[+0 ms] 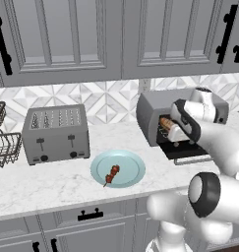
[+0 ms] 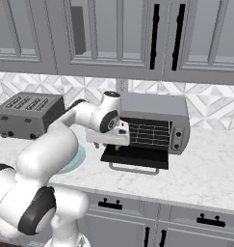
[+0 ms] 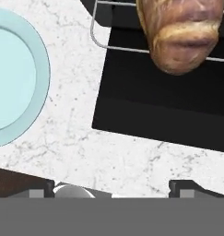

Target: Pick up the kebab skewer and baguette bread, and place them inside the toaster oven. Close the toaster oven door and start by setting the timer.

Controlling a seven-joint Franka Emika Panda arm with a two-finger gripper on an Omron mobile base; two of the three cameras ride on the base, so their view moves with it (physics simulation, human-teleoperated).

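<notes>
The baguette bread [image 3: 182,34] is seen lying on the wire rack [image 3: 122,46] inside the toaster oven [image 1: 155,110], whose toaster oven door [image 2: 135,157] is folded down flat over the marble counter [image 1: 52,184]. The gripper [image 3: 113,186] is held released, its fingers spread wide and empty above the door's edge. The kebab skewer [image 1: 111,174] is left on the teal plate [image 1: 133,170], in front of the four-slot toaster [image 1: 54,133].

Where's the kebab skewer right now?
In the left base view, the kebab skewer lies on the teal plate on the counter, between the four-slot toaster and the open toaster oven.
</notes>
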